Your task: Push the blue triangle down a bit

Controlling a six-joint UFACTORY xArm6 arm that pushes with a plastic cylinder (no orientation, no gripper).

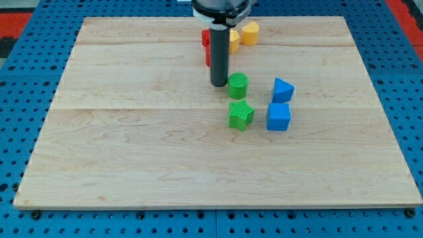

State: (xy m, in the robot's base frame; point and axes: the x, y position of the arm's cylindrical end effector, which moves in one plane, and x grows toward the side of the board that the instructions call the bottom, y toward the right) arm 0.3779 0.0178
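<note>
Camera view showed, nearest the bottom edge of the board, the blue cube [278, 117] beside the green star [241, 114]. Just above the cube sat the blue triangle [283, 89], right of centre. My tip [219, 84] (a bare rod, holding nothing) stood to the triangle's left, with the green cylinder [238, 85] between. The red block [206, 45] and the yellow blocks [249, 32] lay near the top edge.

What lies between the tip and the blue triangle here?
The green cylinder sits between my tip and the blue triangle, close beside the tip at its right in the camera view; past it, bare board.
</note>
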